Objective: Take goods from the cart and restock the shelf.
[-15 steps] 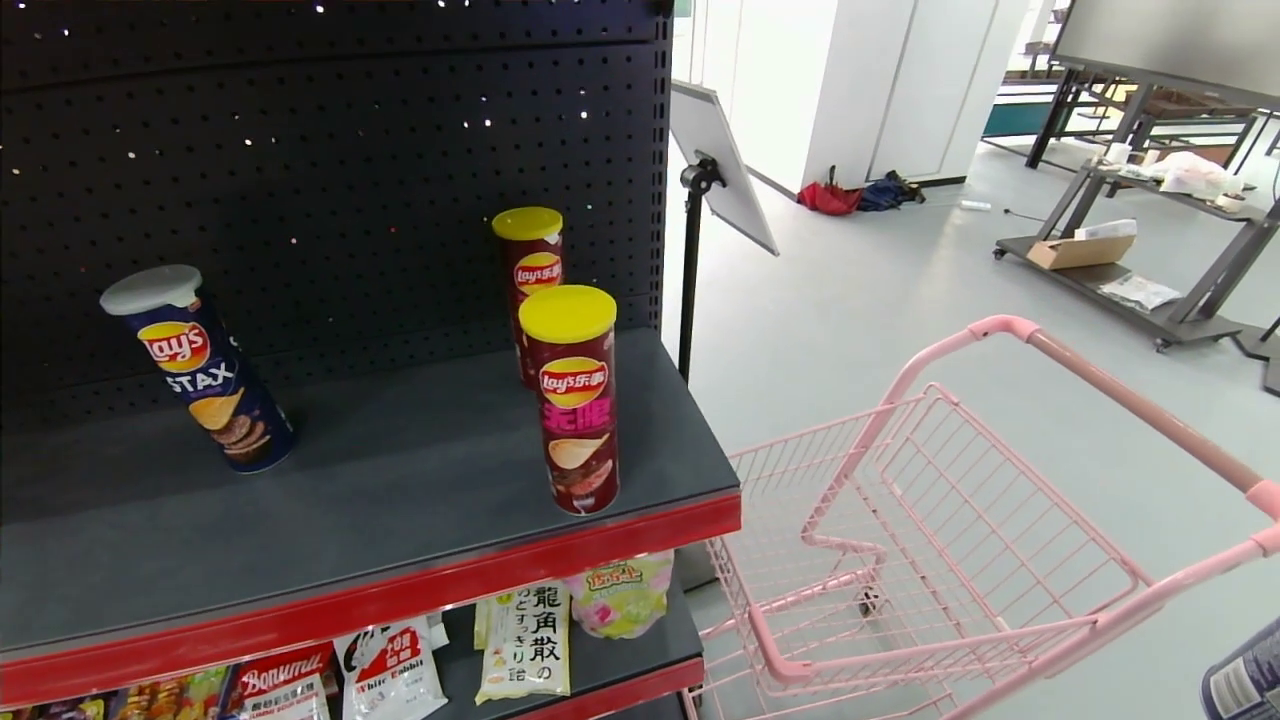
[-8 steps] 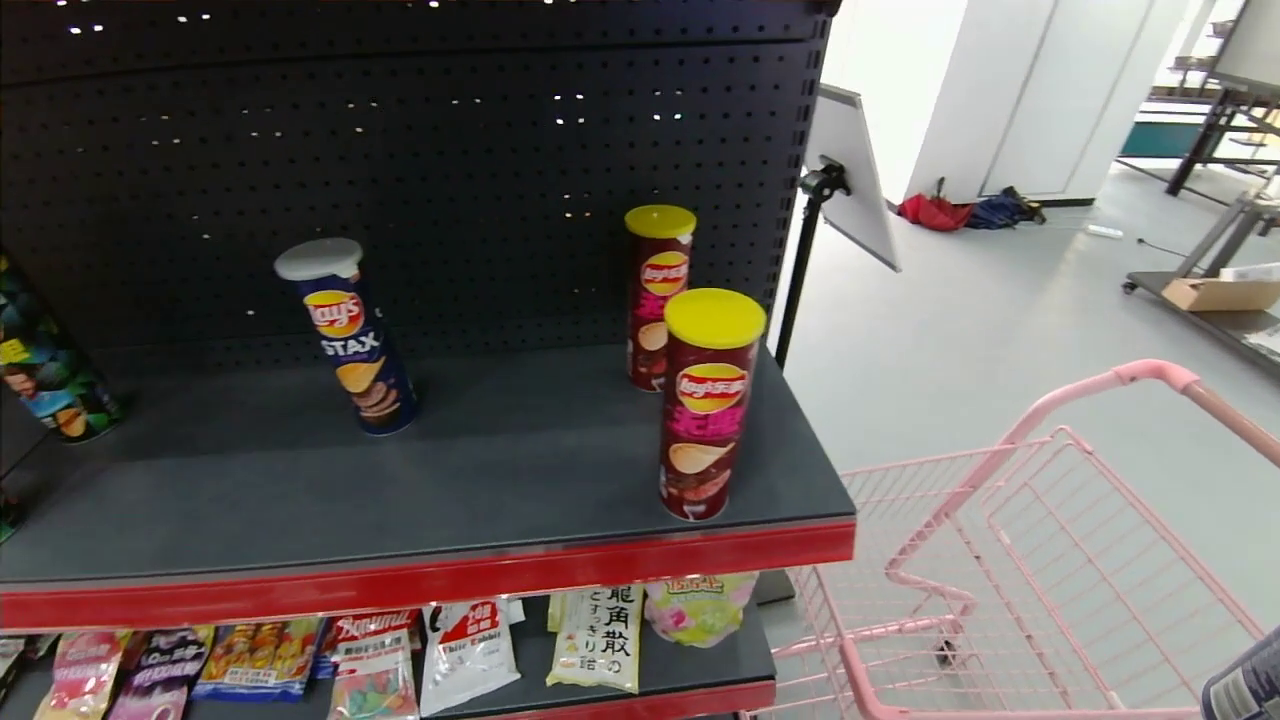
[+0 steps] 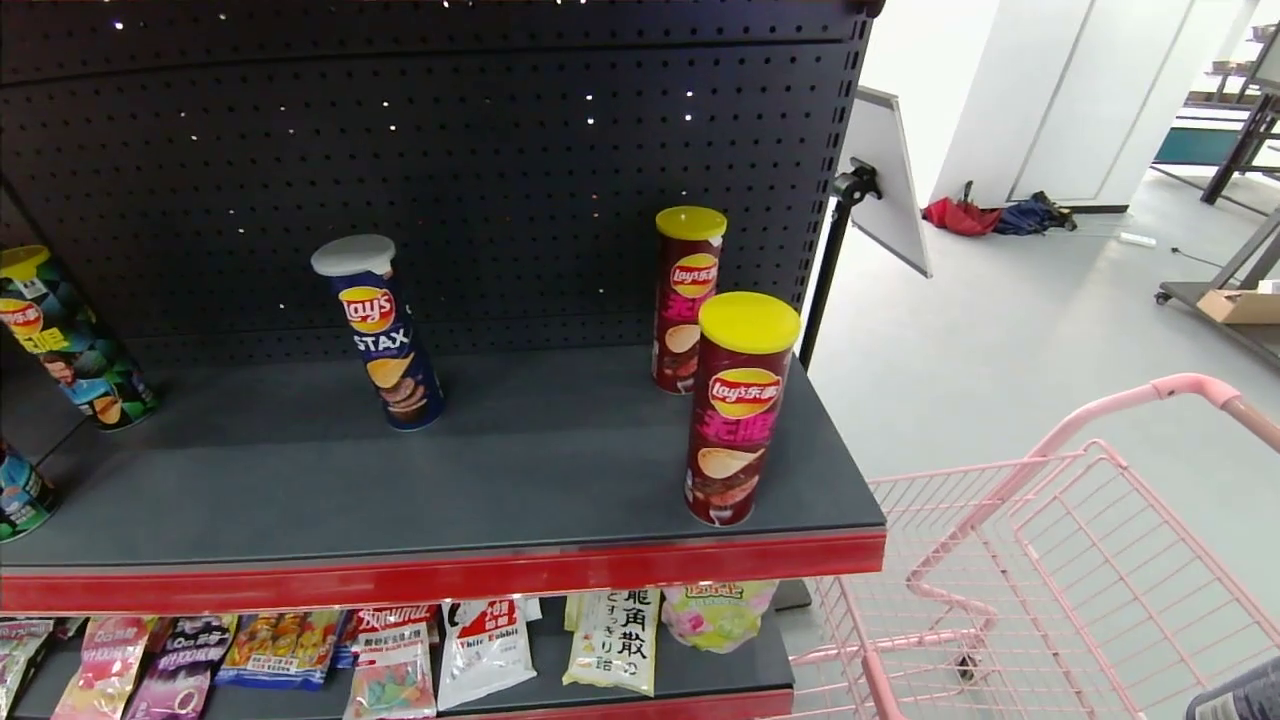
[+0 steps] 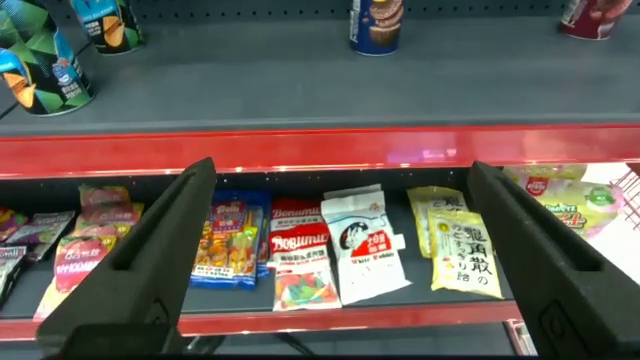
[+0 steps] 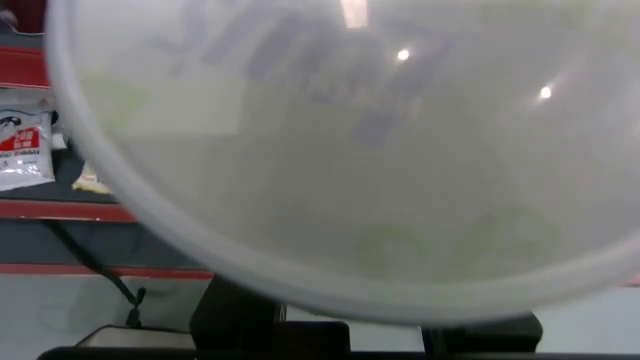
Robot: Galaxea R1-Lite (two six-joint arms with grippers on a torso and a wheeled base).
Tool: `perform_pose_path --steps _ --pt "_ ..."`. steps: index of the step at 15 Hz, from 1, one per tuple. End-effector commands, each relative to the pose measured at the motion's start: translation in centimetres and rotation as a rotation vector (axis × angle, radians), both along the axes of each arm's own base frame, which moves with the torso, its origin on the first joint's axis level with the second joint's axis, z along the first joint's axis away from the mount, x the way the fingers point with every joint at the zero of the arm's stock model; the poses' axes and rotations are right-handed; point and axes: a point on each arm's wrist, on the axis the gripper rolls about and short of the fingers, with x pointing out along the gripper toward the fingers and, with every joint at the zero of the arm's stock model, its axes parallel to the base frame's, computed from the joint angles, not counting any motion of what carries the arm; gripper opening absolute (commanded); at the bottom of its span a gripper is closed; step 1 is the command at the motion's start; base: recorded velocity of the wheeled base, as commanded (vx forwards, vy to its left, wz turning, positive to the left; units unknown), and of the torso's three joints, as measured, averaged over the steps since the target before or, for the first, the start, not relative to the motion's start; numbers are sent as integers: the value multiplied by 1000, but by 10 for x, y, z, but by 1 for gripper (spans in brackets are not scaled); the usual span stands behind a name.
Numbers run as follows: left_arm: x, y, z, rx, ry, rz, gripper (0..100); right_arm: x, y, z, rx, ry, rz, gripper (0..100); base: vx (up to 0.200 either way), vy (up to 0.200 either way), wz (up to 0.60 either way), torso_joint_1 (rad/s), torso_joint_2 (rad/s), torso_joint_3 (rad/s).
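Observation:
The dark shelf board (image 3: 560,470) with a red front edge carries a blue can with a grey lid (image 3: 380,335) and two maroon cans with yellow lids, one at the back (image 3: 688,300) and one near the front right corner (image 3: 738,410). The pink wire cart (image 3: 1060,560) stands to the right of the shelf. My left gripper (image 4: 340,170) is open and holds nothing, facing the red shelf edge (image 4: 320,150). A blue can (image 3: 1238,698) shows at the lower right corner. Its pale lid (image 5: 340,140) sits right against my right wrist camera, above my right gripper (image 5: 370,325).
Green-and-black cans (image 3: 70,345) stand at the shelf's left end. The lower shelf holds several snack bags (image 3: 480,650). A perforated black back panel (image 3: 450,150) closes the shelf behind. A white board on a stand (image 3: 885,190) is just right of the shelf.
The head camera has swung left, so the shelf takes up more of the picture and the cart less. The cans on the shelf have not moved. The blue can stays at the lower right corner.

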Motion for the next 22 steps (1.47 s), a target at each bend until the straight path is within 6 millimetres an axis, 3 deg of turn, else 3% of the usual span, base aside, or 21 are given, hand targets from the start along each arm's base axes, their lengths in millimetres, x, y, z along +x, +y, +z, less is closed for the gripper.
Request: perform_pose_path --steps 1,19,22 --pt "0 0 0 1 0 0 100 -17 -2 -19 33 -65 56 0 0 200 0 2 -7 2" --pt "0 0 0 1 0 -1 100 -28 -3 -44 127 -102 104 0 0 200 0 2 3 1" --pt "0 0 0 -1 0 0 100 -27 -3 -51 125 -94 118 0 0 0 0 0 0 0"
